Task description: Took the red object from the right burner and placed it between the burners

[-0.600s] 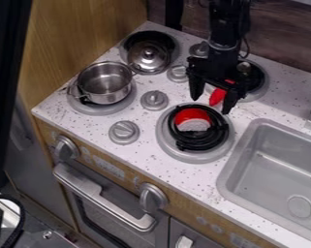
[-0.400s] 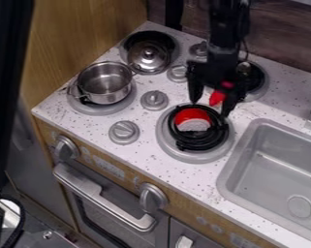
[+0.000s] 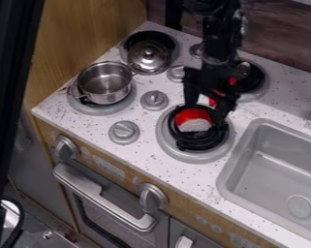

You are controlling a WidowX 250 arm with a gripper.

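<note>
My gripper [image 3: 205, 113] hangs open over the back part of the front right burner [image 3: 164, 137], its two fingers pointing down. Inside the black ring on that burner rests a red object [image 3: 192, 115] with a pale, speckled lower side. The gripper's left finger is just behind the object and the other is at its right; I cannot tell whether either touches it. A second small red piece [image 3: 212, 102] shows behind the gripper, partly hidden by it.
A metal pot [image 3: 104, 83] stands on the front left burner, and a silver lid [image 3: 148, 56] lies at the back left. Grey knobs [image 3: 154, 100] stand between the burners. The sink [image 3: 274, 181] is at right; the back right burner [image 3: 251, 80] is beyond the gripper.
The gripper has come down and slightly left, closer to the red object in the ring. The object looks nearly unmoved.
</note>
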